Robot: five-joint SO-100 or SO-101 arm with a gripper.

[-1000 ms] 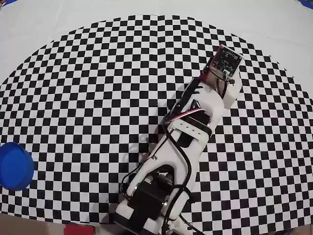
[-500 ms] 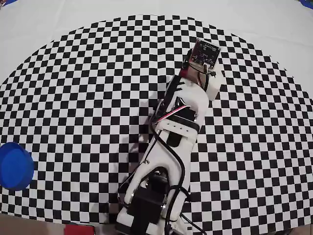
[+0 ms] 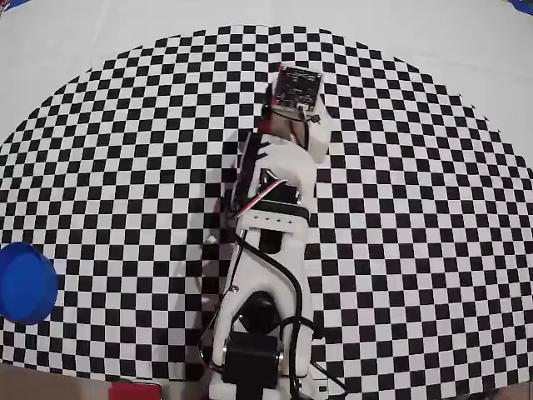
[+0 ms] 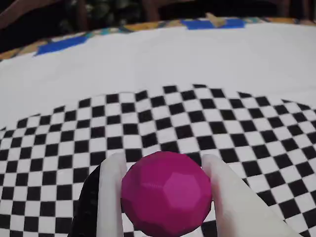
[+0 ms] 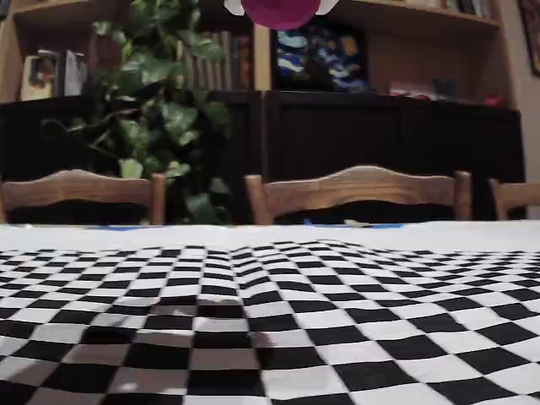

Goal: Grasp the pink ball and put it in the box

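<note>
The pink ball (image 4: 167,193) fills the bottom of the wrist view, pinched between two white fingers (image 4: 111,197). My gripper (image 4: 163,165) is shut on it. In the fixed view the ball (image 5: 281,12) hangs at the very top edge, high above the checkered cloth. From overhead, the wrist's camera board (image 3: 298,87) covers the gripper and the ball. The box (image 3: 25,282), a round blue container, stands at the far left edge of the overhead view, well away from the arm.
The checkered cloth (image 3: 416,250) covers the table, with plain white cloth (image 3: 100,33) beyond it. A red flat object (image 3: 133,390) peeks in at the overhead view's bottom edge. Wooden chairs (image 5: 354,190) and a plant (image 5: 160,110) stand behind the table.
In the overhead view the arm has swung steadily to the left, carrying its wrist from the upper right toward the middle. The box has not moved.
</note>
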